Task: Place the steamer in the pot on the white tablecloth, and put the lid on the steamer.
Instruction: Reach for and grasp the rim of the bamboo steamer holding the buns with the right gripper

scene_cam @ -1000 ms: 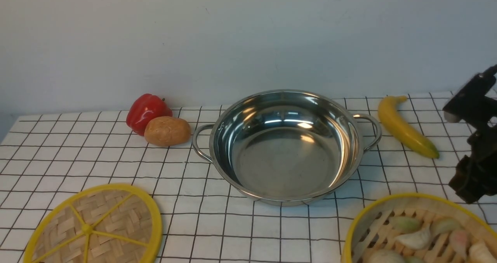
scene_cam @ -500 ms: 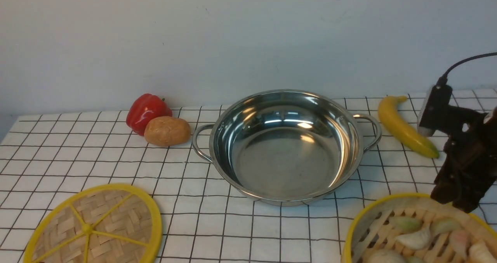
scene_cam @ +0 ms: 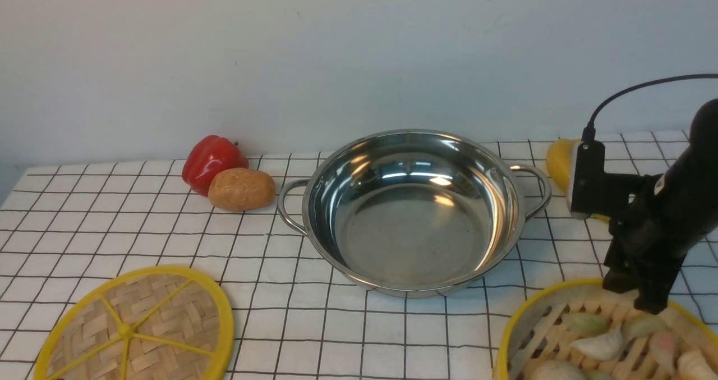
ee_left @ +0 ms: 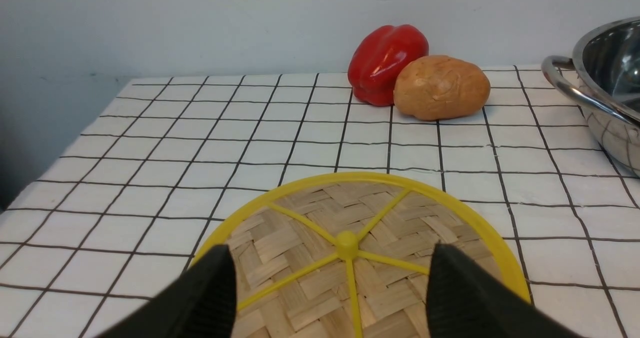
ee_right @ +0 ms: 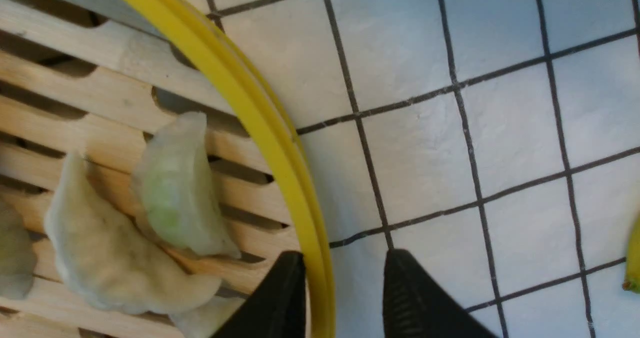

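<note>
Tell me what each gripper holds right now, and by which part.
Nothing is held. The right gripper straddles the yellow rim of the steamer, jaws open; the left gripper hangs open short of the lid.

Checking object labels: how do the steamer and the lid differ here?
The steamer has an upright wall and slatted floor holding dumplings; the lid is a flat woven disc with spokes. The steamer lies right of the pot, the lid left. Both have yellow rims.

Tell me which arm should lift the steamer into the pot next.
Right. The right gripper, open, straddles the steamer rim, one finger inside, one outside. The left gripper hangs open short of the lid, on the pot's far side.
</note>
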### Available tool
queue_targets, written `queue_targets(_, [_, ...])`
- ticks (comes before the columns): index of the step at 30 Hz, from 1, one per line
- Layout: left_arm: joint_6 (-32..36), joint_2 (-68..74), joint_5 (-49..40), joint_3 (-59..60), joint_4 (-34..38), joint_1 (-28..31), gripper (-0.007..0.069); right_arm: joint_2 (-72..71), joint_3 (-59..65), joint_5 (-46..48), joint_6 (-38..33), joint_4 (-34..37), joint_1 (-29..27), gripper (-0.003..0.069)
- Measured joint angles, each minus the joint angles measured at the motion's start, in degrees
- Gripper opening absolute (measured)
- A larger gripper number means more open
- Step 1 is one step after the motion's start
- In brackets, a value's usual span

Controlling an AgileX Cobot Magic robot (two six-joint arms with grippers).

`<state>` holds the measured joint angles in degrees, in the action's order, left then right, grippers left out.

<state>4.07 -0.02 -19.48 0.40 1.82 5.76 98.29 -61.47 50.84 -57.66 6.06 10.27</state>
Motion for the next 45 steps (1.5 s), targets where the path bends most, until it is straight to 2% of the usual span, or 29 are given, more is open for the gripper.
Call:
queue_targets(10, [0.00, 0.00, 0.00, 0.00, 0.00, 0.00, 0.0474, 1.63, -0.05, -0.12, -1.13, 0.68, 0.00, 0.0185])
queue_targets(39, [0.00, 0.00, 0.00, 0.00, 0.00, 0.00, 0.0474, 4.02, -0.20, -1.78, -1.18, 1.74, 0.00, 0.0188])
queue_targets(45, [0.00, 0.00, 0.00, 0.00, 0.00, 0.00, 0.0474, 4.02, -0.20, -1.50, -2.00, 0.68, 0.00, 0.0067])
